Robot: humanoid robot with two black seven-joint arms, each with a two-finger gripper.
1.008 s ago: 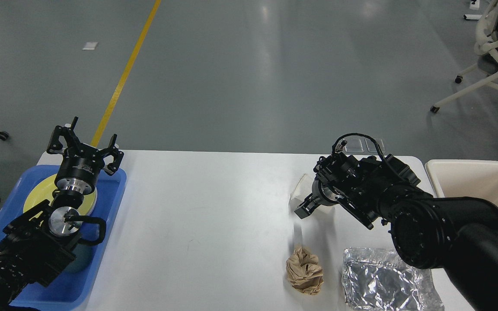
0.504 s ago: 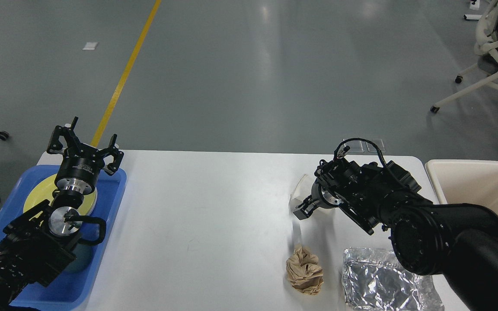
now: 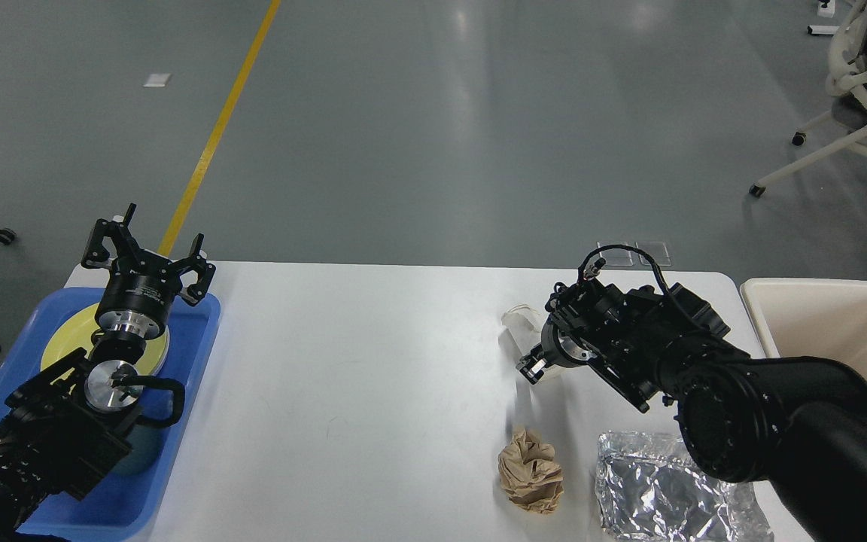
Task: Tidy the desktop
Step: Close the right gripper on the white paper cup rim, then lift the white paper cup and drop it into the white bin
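The clear cup (image 3: 521,319) by the right gripper (image 3: 532,365) lies on its side on the wide white counter (image 3: 358,376) – its jaws' state I cannot tell – while the left gripper (image 3: 146,252) hangs open over the blue tray (image 3: 200,339).
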